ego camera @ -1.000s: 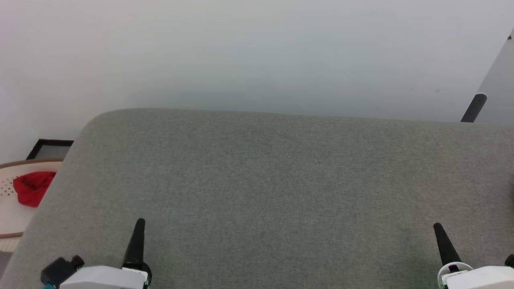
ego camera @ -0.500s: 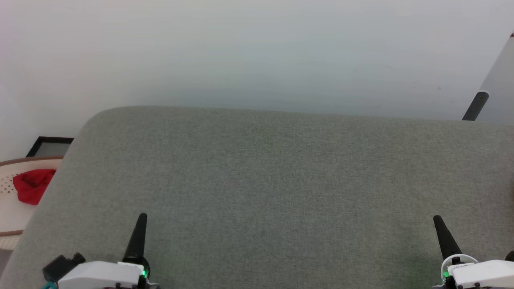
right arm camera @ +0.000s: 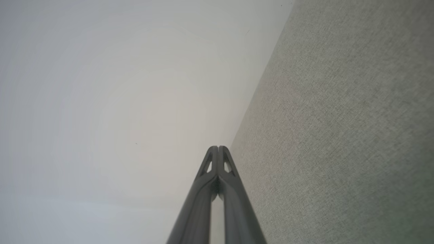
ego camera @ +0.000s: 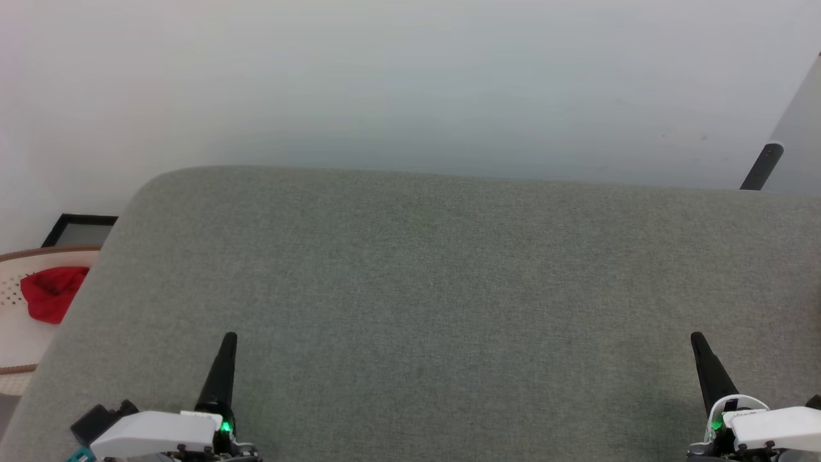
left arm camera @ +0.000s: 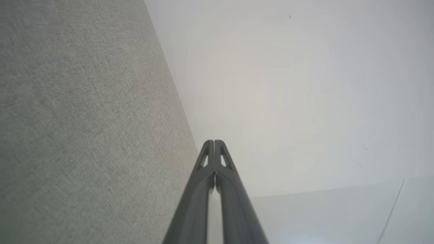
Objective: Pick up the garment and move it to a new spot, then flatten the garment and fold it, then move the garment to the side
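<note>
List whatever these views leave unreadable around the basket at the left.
- Crumpled red cloth, head view: small and bunched; kind and markings unreadable.
- Pale perforated basket, head view: cut off by the left edge and the grey padded surface.
- Black-framed panel, head view: lower part hidden behind that surface.

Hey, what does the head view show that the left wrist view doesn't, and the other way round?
Head view adds: a red cloth bunched in a pale basket beside the left edge of the grey fabric surface, a dark frame beyond the basket, the right end effector shut at lower right, and a dark slanted leg at upper right.
Left wrist view adds: a close look along the left end effector, its two fingers pressed together at the tips.
Shared: the grey fabric surface, the left end effector, and the pale background.
</note>
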Controlling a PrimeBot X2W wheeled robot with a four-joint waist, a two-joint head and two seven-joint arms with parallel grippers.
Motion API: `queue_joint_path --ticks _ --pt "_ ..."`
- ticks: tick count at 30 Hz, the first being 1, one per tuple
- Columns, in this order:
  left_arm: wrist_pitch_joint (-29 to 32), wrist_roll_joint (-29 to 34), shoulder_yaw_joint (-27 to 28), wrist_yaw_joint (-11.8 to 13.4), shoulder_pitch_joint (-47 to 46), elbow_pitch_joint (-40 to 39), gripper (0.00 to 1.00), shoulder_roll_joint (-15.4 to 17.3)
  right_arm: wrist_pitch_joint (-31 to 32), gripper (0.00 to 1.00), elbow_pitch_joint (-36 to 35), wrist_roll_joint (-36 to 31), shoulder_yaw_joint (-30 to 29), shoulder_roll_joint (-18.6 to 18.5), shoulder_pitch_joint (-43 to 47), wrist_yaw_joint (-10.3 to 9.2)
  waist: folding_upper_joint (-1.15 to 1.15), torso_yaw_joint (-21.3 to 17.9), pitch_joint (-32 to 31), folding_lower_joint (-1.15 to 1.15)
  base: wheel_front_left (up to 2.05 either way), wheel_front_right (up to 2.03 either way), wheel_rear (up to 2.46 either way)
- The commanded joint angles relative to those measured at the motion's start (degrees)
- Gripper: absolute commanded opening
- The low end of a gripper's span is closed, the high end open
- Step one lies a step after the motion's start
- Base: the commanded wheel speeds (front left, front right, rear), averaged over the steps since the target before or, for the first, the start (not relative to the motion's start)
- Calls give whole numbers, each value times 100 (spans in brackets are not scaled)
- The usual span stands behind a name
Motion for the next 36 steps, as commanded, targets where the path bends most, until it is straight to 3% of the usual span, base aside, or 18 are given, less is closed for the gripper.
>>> queue_joint_path --ticks 1,36 --pt "35 -133 25 -14 -86 -16 0 -10 37 0 -38 157 -39 16 -106 -1 0 2 6 0 0 0 0" --pt "344 -1161 112 -18 -250 60 0 -110 256 0 -23 1299 -109 117 -280 -1 0 25 100 0 0 0 0"
